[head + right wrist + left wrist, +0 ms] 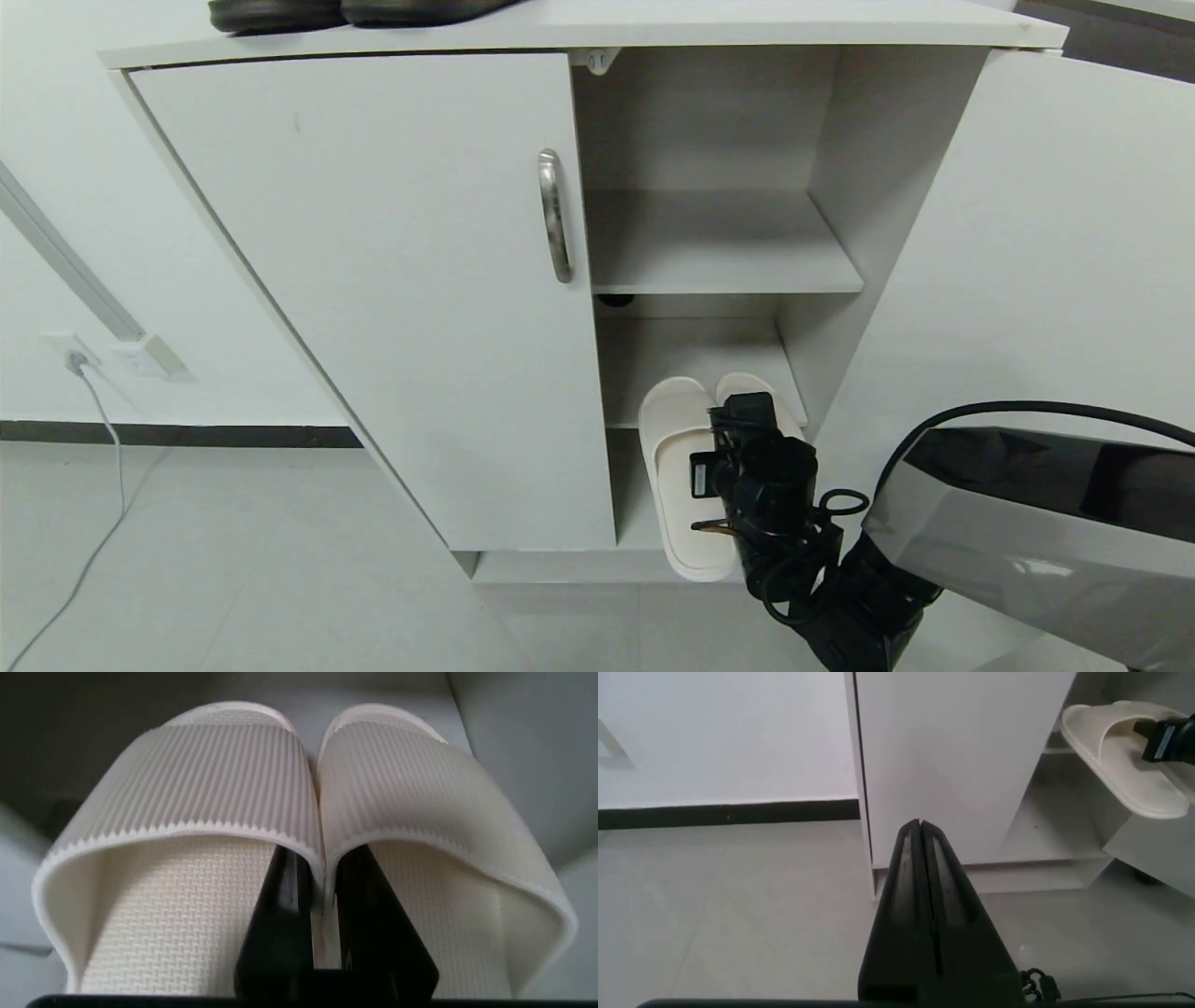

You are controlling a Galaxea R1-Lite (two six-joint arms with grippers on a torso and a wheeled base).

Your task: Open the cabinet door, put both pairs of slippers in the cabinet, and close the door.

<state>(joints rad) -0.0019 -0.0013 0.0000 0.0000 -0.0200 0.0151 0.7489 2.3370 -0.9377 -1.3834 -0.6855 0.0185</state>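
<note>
The white cabinet (373, 280) has its left door shut and its right door (1027, 252) swung wide. My right gripper (742, 411) is shut on the pair of white slippers (677, 448), its fingers (280, 915) pinching the two inner strap edges together. The white slippers (224, 793) hang side by side at the low part of the opening, toes toward the inside, heels sticking out past the cabinet front. A pair of black slippers (280, 11) lies on the cabinet top at the left. My left gripper (920, 831) is shut and empty, low over the floor before the cabinet, with the white slippers (1120, 742) farther off.
Inside, an upper shelf (719, 247) is bare. A metal handle (555, 215) runs down the shut left door. A wall socket (70, 355) with a cable trailing onto the floor is at the far left. Open tiled floor lies left of the cabinet.
</note>
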